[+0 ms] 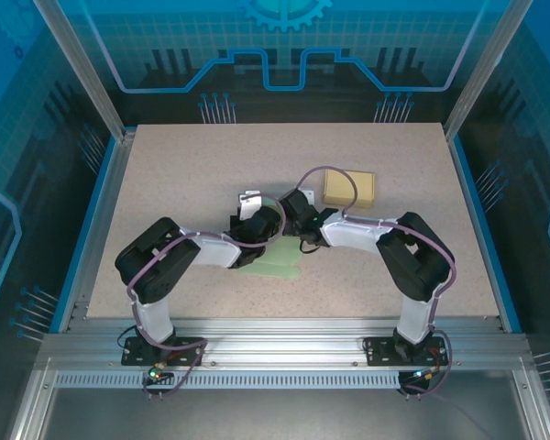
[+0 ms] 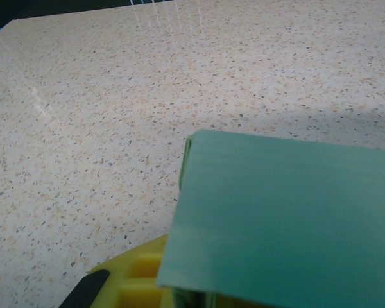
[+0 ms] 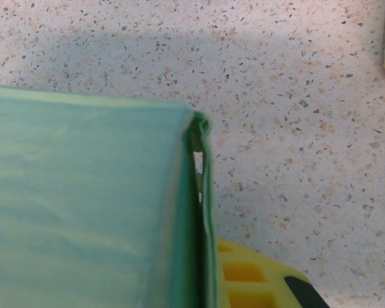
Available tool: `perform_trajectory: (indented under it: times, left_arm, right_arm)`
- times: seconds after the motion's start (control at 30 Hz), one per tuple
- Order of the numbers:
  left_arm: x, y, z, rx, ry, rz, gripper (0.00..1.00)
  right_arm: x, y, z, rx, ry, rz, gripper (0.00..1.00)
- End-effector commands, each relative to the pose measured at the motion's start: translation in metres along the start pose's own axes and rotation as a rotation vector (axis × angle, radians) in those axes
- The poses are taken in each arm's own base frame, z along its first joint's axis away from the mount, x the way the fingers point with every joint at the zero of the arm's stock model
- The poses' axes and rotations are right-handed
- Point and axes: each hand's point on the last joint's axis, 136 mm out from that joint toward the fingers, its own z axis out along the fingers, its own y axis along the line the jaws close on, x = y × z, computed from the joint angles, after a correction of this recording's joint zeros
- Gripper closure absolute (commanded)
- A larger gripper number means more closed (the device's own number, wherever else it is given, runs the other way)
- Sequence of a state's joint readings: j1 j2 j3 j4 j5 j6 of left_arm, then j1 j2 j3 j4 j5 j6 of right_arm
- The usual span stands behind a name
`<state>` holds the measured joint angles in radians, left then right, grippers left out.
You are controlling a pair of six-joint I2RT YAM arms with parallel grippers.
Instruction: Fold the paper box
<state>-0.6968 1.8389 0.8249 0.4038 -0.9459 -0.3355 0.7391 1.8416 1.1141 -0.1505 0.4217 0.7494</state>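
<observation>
The left tool [image 1: 268, 236] is clenched, and the green card of the paper box [image 1: 270, 268] comes up right out of its grip. In the left wrist view one yellow finger [image 2: 138, 279] pokes out from under the lower edge of the card. The right tool [image 1: 302, 240] is clenched on the same piece from the other side, with its own yellow finger [image 3: 250, 279] just beside a folded edge. The two tools meet nose to nose over the middle of the bench [image 1: 211, 165].

The paper box is pale green and only partly shaped. In the left wrist view, a flat, faintly ribbed panel [image 2: 282, 218] is raised off the bench, with a second layer showing along its left edge. From the right wrist, a broad panel [image 3: 83, 205] turns down at a crease, and two layers lie close together along that fold with a thin gap between them. From above, part of the green sheet lies flat on the bench below the tools, towards the near side.

Further back and to the right, well apart from the green card, a tan block [image 1: 349, 187] sits on the speckled surface.
</observation>
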Motion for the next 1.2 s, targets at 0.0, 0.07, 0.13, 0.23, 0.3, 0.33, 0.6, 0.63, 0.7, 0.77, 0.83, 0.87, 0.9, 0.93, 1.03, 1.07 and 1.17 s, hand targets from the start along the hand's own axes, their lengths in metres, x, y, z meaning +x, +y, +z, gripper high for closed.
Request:
perform_trajectory:
  times: [0.0,0.07,0.13,0.23,0.3,0.33,0.6,0.63,0.7,0.77,0.83,0.87,0.9,0.93,1.03,1.07,1.17]
  left_arm:
    - [0.014,0.013,0.007,-0.066,0.034,-0.005,0.97]
    - [0.011,0.009,0.005,-0.039,0.036,-0.004,0.94]
    - [0.010,0.008,0.001,-0.014,0.043,-0.005,0.84]
    - [0.007,0.006,-0.007,0.040,0.053,-0.036,0.70]
    - [0.006,0.004,-0.013,0.085,0.064,-0.063,0.61]
    - [0.006,0.003,-0.017,0.106,0.075,-0.070,0.57]
    - [-0.007,0.000,-0.047,0.246,0.130,-0.132,0.36]
    - [-0.010,0.001,-0.051,0.259,0.134,-0.140,0.33]
    - [-0.013,0.004,-0.058,0.274,0.141,-0.157,0.29]
    - [-0.017,0.008,-0.065,0.283,0.149,-0.173,0.25]
    - [-0.021,0.014,-0.072,0.290,0.151,-0.193,0.23]
    - [-0.024,0.017,-0.076,0.294,0.152,-0.201,0.22]
    - [-0.028,0.020,-0.080,0.297,0.149,-0.209,0.21]
    - [-0.032,0.023,-0.084,0.304,0.147,-0.216,0.20]
    - [-0.044,0.030,-0.097,0.321,0.138,-0.229,0.18]
    - [-0.048,0.033,-0.101,0.322,0.138,-0.229,0.17]
    - [-0.055,0.040,-0.109,0.323,0.145,-0.225,0.13]
  right_arm:
    - [0.014,0.009,0.003,-0.001,0.060,0.004,1.00]
    - [0.012,0.007,0.002,0.017,0.060,0.001,1.00]
    - [0.012,0.004,0.001,0.038,0.065,-0.004,1.00]
    - [0.012,0.000,0.001,0.064,0.069,-0.003,1.00]
    - [0.013,-0.002,0.000,0.079,0.077,-0.006,1.00]
    - [0.013,-0.002,0.001,0.083,0.081,-0.006,1.00]
    - [0.011,-0.013,-0.008,0.166,0.124,-0.023,1.00]
    - [0.009,-0.015,-0.010,0.174,0.129,-0.025,1.00]
    - [0.009,-0.017,-0.012,0.180,0.143,-0.027,1.00]
    - [0.009,-0.018,-0.014,0.181,0.168,-0.027,1.00]
    - [0.011,-0.021,-0.015,0.180,0.215,-0.033,1.00]
    - [0.013,-0.023,-0.016,0.183,0.247,-0.041,1.00]
    - [0.015,-0.024,-0.017,0.183,0.278,-0.054,1.00]
    - [0.019,-0.026,-0.017,0.174,0.323,-0.077,1.00]
    - [0.026,-0.025,-0.020,0.124,0.435,-0.143,1.00]
    - [0.030,-0.024,-0.022,0.104,0.474,-0.171,1.00]
    - [0.041,-0.026,-0.027,0.063,0.577,-0.252,1.00]
